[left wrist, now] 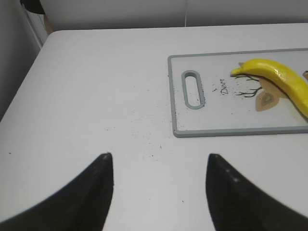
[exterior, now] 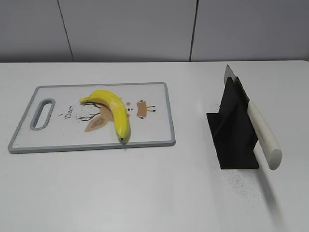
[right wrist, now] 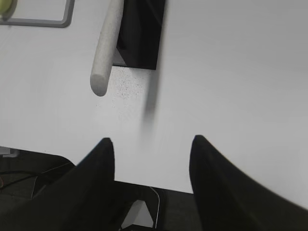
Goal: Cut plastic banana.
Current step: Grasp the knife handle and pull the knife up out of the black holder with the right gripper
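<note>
Stretching across every view, the wide white matte counter (exterior: 145, 193) is carrying everything, and fine dark specks are showing on it near the board's corner and around the stand. Behind it, pale grey wall panels (exterior: 125, 29) with dark vertical seams are closing off the room.

Lying flat on the counter's left half is the white rectangular plastic cutting board with a grey rim (exterior: 166, 116), its slotted handle pointing left and a small deer drawing with the word "Deer" printed on its face. On the right, well apart from the board, the black angled knife stand (exterior: 231, 140) is sitting upright, and the cleaver-style knife with a long off-white handle (exterior: 263, 133) is resting in it, the handle slanting out toward the camera and the grey blade tip poking up behind.

The curved yellow plastic banana (exterior: 113, 108) is lying on the board, right of its middle, whole and glossy, with its stem toward the board's handle end and its dark tip almost reaching the near rim.

The left tool (left wrist: 159, 166) is hovering over bare counter just short of the board's handle end, its black fingers spread and gripping nothing. The right tool (right wrist: 151, 147) is hanging over the counter's near edge, short of the knife handle, likewise spread and empty.
</note>
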Robot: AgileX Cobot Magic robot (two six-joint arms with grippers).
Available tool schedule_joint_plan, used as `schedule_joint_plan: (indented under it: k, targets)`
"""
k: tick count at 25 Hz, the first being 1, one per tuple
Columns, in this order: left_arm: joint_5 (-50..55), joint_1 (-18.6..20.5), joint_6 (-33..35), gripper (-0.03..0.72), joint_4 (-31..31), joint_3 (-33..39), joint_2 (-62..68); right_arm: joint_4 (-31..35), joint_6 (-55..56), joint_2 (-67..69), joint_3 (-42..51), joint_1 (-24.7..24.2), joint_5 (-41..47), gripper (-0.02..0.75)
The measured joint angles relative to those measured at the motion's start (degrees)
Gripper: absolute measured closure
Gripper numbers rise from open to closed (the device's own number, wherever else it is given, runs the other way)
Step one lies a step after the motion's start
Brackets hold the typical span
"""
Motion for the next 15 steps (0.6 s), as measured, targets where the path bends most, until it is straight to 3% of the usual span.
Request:
schedule_joint_plan:
  k: [9,15]
  targets:
    - [0.4,0.0,0.4,0.122,0.0,-0.2,0.3,9.2,-0.8,19.1,-9.0,1.1,0.4,0.325]
    - [0.6,0.0,0.4,0.123,0.2,-0.2,-0.6,7.4,2.0,30.5,-9.9,10.2,-0.9,0.346]
